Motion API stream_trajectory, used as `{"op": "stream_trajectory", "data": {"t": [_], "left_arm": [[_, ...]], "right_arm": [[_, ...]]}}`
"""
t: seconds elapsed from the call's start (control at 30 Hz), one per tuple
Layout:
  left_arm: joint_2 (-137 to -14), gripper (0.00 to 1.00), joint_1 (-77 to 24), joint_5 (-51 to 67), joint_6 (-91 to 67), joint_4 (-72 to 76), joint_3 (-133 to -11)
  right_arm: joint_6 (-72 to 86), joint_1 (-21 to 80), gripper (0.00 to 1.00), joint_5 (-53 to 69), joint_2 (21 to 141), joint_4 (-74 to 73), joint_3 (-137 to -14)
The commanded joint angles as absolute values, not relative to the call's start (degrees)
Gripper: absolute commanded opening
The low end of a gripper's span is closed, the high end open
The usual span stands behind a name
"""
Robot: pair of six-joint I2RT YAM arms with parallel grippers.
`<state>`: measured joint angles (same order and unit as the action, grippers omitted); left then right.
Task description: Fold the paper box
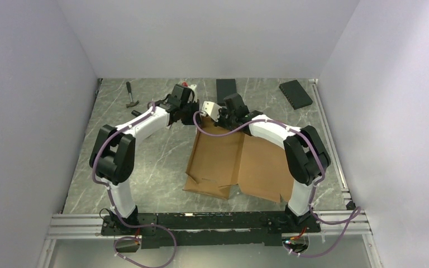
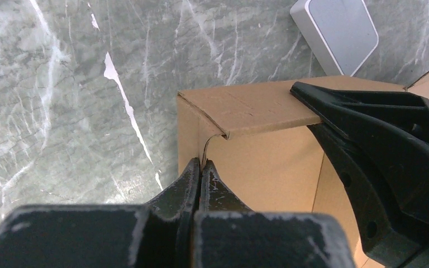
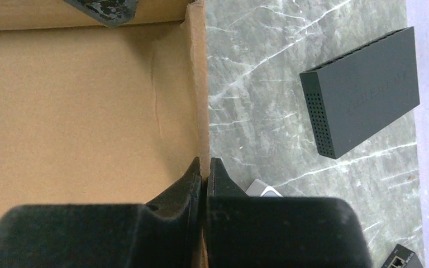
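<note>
So that its far wall stands, I hold the paper box (image 1: 240, 162) pinched by left gripper (image 2: 202, 167) and right gripper (image 3: 204, 167); both clamped on cardboard.

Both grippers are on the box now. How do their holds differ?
The left gripper pinches an upright wall of the paper box near a corner, under a bent-over flap. The right gripper pinches a plain straight edge with no flap over it, and the table lies right beside it. Both are shut on thin cardboard at the box's far end.
</note>
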<state>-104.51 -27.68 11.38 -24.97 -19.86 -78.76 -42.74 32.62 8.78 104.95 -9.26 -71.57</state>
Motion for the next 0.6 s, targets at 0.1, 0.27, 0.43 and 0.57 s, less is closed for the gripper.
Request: {"op": "stream_trajectory", "data": {"t": [0.1, 0.27, 0.43, 0.57], "left_arm": [[-104.5, 0.02, -27.8, 17.3, -28.0, -15.9, -81.5], [-104.4, 0.07, -27.0, 15.3, -27.6, -17.3, -80.7], [-104.5, 0.17, -26.6, 14.9, -27.5, -17.9, -80.9], [-104.5, 0.21, -26.6, 15.0, -27.4, -18.4, -81.5]], "right_arm": [[-42.0, 32.7, 0.01, 6.2, 109.2, -8.6, -71.8], [-41.1, 32.3, 0.25, 7.8, 108.1, -10.7, -73.4], [-40.1, 32.0, 0.37, 8.2, 105.9, -11.6, -74.4], [-39.6, 31.4, 0.42, 8.7, 105.3, -12.2, -74.9]]}}
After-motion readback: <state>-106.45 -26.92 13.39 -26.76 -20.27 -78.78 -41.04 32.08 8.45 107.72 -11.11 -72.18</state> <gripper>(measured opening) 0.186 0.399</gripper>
